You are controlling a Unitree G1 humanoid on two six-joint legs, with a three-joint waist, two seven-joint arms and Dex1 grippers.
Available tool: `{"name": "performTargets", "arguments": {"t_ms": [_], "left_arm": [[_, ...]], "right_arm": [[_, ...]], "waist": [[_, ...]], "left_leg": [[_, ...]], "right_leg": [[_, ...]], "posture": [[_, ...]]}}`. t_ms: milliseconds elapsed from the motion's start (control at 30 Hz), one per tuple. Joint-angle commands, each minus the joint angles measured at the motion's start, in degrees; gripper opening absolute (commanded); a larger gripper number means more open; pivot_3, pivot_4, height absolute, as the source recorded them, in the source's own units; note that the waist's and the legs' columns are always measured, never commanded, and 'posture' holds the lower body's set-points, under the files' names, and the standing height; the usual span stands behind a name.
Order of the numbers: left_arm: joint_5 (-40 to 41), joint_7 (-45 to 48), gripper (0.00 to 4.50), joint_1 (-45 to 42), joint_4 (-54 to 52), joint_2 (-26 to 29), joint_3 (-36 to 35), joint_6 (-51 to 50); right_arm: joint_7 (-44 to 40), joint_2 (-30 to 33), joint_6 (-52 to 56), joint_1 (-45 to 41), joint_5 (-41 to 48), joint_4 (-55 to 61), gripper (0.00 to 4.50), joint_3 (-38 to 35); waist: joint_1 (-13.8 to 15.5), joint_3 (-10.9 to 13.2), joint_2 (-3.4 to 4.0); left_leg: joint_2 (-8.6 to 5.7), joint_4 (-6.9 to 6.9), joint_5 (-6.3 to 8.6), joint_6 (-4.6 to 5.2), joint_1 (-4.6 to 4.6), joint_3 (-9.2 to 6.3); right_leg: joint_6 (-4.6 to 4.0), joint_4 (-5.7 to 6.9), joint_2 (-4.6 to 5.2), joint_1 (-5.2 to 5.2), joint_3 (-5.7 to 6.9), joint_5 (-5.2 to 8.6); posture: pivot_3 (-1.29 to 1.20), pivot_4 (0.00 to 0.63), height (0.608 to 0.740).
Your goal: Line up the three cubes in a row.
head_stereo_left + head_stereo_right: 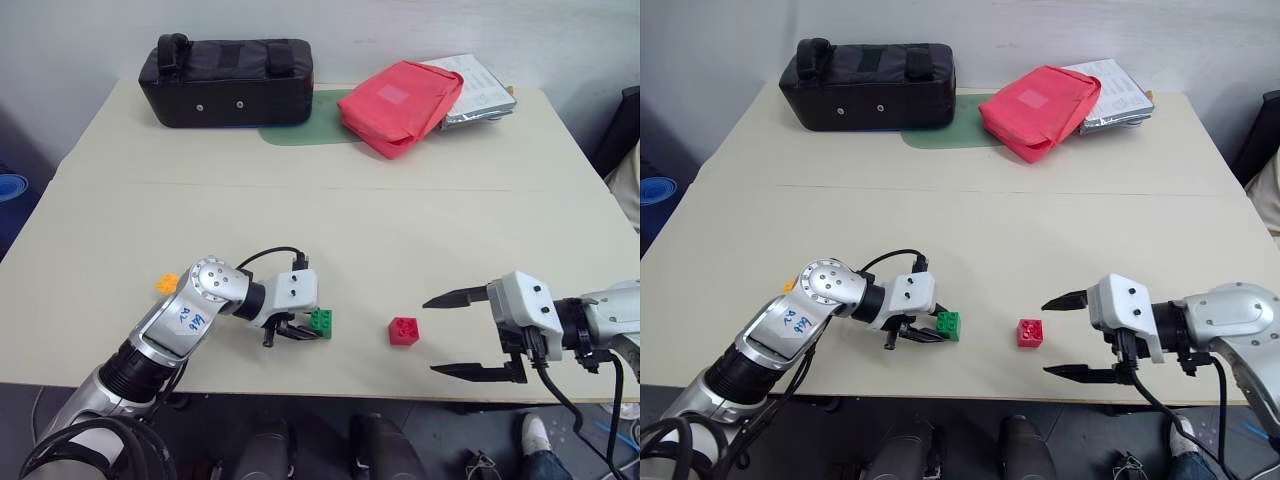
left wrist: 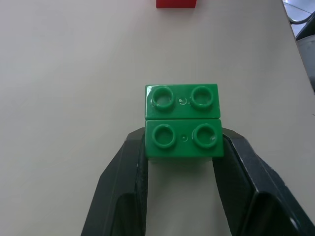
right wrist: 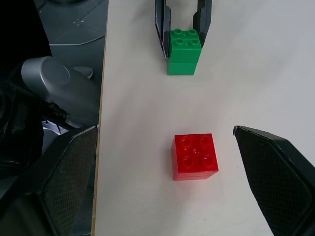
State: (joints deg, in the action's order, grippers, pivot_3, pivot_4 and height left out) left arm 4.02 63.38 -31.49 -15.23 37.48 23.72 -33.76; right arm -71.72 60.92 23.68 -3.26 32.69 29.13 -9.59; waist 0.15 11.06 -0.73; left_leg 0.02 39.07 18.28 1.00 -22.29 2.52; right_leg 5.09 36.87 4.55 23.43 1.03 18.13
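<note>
My left gripper [image 1: 306, 329] is shut on the green cube [image 1: 322, 321], which rests on the table near the front edge; the left wrist view has the cube [image 2: 182, 123] clamped between both black fingers. To its right, a short gap away, the red cube [image 1: 404, 330] sits free on the table. Farther right, my right gripper [image 1: 430, 336] stands open, its fingertips pointing at the red cube [image 3: 194, 156] without touching it. The orange-yellow cube [image 1: 167, 283] lies behind my left arm, partly hidden by it.
A black bag [image 1: 228, 80] stands at the back of the table [image 1: 330, 220]. Next to it are a green mat [image 1: 305, 131], a big red pouch [image 1: 400, 105] and a silvery packet [image 1: 482, 95]. The cubes lie close to the table's front edge.
</note>
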Motion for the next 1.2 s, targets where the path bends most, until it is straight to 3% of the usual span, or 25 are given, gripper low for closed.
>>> {"name": "performTargets", "arguments": {"t_ms": [33, 100, 133, 367, 600, 767, 867, 1033, 1200], "left_arm": [[-0.2, -0.1, 1.49, -0.3, -0.8, 0.0, 0.4, 0.9], [0.0, 0.0, 2.21, 0.0, -1.0, 0.3, 0.1, 1.0], [0.2, 0.0, 2.31, 0.1, -1.2, 0.4, -0.2, 0.9], [5.0, 0.3, 4.43, 0.8, -4.2, 2.6, -6.2, -3.6], [13.4, -0.2, 4.43, 5.9, -8.3, 9.8, -23.0, -8.1], [20.6, -4.4, 4.43, 12.1, -8.0, 11.7, -42.7, -15.5], [23.5, -3.8, 4.43, 21.5, -10.1, 12.3, -54.9, -17.2], [23.6, -1.7, 4.43, 42.6, -8.6, 7.2, -77.0, -12.1], [19.9, 0.0, 4.43, 53.8, -3.6, 7.2, -78.7, -0.1]], "right_arm": [[0.2, -0.3, -0.7, -0.6, 0.3, 1.3, 4.50, -0.7], [0.1, -0.3, -0.8, -0.7, 0.3, 1.2, 4.50, -0.6], [0.1, -0.3, -0.9, -0.8, 0.3, 1.1, 4.50, -0.6], [-0.7, -0.5, -1.4, -3.2, -0.1, -0.8, 4.50, 0.7], [-3.1, -2.1, -2.8, -10.3, -0.4, -6.2, 4.50, 4.6], [-4.3, -5.5, 0.9, -19.0, 3.1, -10.5, 4.50, 6.8], [-5.4, -6.5, 3.4, -22.2, 4.9, -12.2, 4.50, 7.3], [-6.5, -8.8, 4.3, -27.1, 4.6, -15.6, 4.50, 9.3], [-7.9, -9.8, 3.8, -28.7, 3.5, -17.0, 4.50, 10.6]], "waist": [[0.0, 0.0, 0.00], [0.0, 0.0, 0.00], [0.0, 0.0, 0.00], [-0.1, 0.0, 0.00], [-0.4, 0.0, 0.00], [-0.5, 0.0, 0.00], [-0.6, 0.0, 0.00], [-1.4, 0.0, -0.01], [-0.7, -0.1, -0.10]], "left_leg": [[0.00, 0.00, 0.00, 0.00, 0.00, 0.00], [0.00, 0.00, 0.00, 0.00, 0.00, 0.00], [0.00, 0.00, 0.00, 0.00, 0.00, 0.00], [0.01, 0.00, 0.00, 0.00, 0.00, 0.00], [0.05, -0.01, -0.02, -0.03, 0.02, -0.01], [0.05, 0.00, -0.02, -0.04, 0.02, -0.03], [0.10, -0.07, 0.01, -0.08, 0.02, -0.05], [0.10, -0.11, 0.06, -0.10, 0.01, -0.08], [0.07, -0.21, 0.13, -0.15, 0.09, -0.26]], "right_leg": [[0.00, 0.00, 0.00, 0.00, 0.00, 0.00], [0.00, 0.00, 0.00, 0.00, 0.00, 0.00], [0.00, 0.00, 0.00, 0.00, 0.00, 0.00], [0.00, 0.01, 0.00, 0.01, 0.00, 0.00], [-0.02, -0.01, -0.01, 0.02, 0.02, 0.01], [-0.02, -0.07, 0.02, 0.03, 0.02, 0.01], [-0.03, 0.01, 0.02, 0.05, 0.02, 0.01], [-0.08, -0.14, 0.09, 0.05, 0.04, 0.04], [-0.21, -0.36, 0.20, -0.02, 0.24, 0.11]], "posture": [[0.00, 0.150, 0.740], [0.00, 0.150, 0.740], [0.00, 0.150, 0.740], [0.00, 0.150, 0.740], [0.00, 0.150, 0.740], [0.00, 0.150, 0.740], [0.00, 0.150, 0.740], [0.00, 0.150, 0.740], [0.00, 0.150, 0.740]]}}
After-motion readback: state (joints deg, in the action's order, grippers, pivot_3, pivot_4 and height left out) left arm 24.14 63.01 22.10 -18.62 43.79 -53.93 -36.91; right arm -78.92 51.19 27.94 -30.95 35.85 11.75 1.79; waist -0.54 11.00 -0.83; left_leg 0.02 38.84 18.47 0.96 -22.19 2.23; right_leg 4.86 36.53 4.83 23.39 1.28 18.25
